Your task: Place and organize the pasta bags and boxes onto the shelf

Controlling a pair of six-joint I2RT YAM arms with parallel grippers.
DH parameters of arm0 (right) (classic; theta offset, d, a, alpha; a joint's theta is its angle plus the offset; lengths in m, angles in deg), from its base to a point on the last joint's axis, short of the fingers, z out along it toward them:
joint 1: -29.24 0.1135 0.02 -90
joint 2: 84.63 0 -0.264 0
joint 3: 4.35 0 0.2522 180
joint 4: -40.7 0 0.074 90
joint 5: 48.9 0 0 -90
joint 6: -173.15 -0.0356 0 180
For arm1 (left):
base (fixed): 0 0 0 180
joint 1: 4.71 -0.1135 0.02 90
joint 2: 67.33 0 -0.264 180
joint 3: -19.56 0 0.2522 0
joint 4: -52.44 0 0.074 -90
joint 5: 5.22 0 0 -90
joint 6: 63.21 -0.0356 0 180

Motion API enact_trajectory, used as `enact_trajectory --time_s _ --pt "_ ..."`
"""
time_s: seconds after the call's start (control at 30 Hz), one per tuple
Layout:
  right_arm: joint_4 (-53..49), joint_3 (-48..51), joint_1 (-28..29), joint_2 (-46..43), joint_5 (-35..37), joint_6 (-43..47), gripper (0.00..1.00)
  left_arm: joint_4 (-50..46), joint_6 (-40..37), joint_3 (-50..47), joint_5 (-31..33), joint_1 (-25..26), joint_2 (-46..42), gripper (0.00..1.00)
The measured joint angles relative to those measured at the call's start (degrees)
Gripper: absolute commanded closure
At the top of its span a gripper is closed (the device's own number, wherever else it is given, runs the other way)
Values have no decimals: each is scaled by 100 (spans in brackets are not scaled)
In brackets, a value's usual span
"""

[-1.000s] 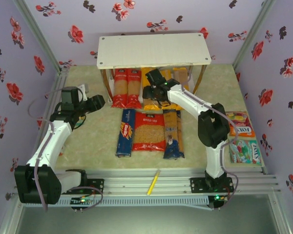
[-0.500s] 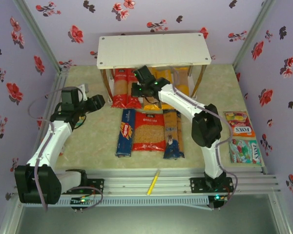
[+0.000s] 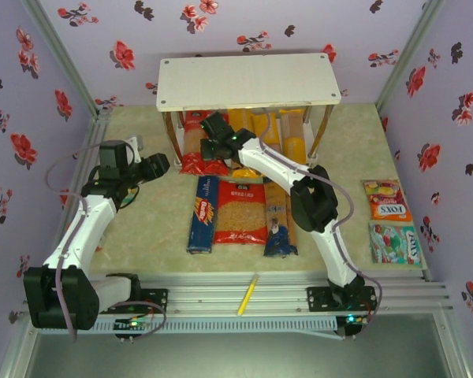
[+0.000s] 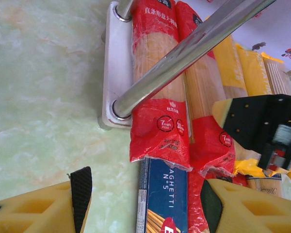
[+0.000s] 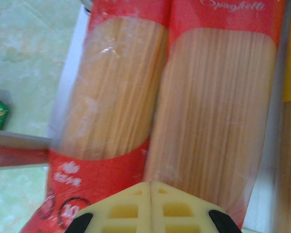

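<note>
Red-ended spaghetti bags [image 5: 208, 111] lie on the shelf's [image 3: 248, 79] lower tier below your right gripper [image 5: 151, 187], jaws pressed together; left gripper [image 4: 145, 191] jaws gape wide. The dark-blue box [image 3: 202, 214] on the desk [image 3: 142, 228] looks stiff, light: take it mid-length.

Bright even light, glare on the shelf [image 4: 184, 51] post, blurry right-wrist close-up

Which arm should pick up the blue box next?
Left, I think. The left gripper is open with the blue box just ahead of it. The right gripper is shut, stretched across over the red bags on the shelf.
</note>
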Motion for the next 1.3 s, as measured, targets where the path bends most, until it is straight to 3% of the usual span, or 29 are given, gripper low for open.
enact_trajectory --time_s 0.77,1.13,1.2,1.3 --pt "-345 -308 -133 376 463 -9 100 0 -20 0 0 0 0 37" --pt "-232 -402 -208 461 -87 11 100 2 -20 -74 0 0 -4 36" --pt "-221 -413 -223 468 -166 28 94 0 -24 -105 0 0 -9 36" --pt "-186 -409 -227 466 -271 85 73 -20 -87 -116 4 0 -42 36"
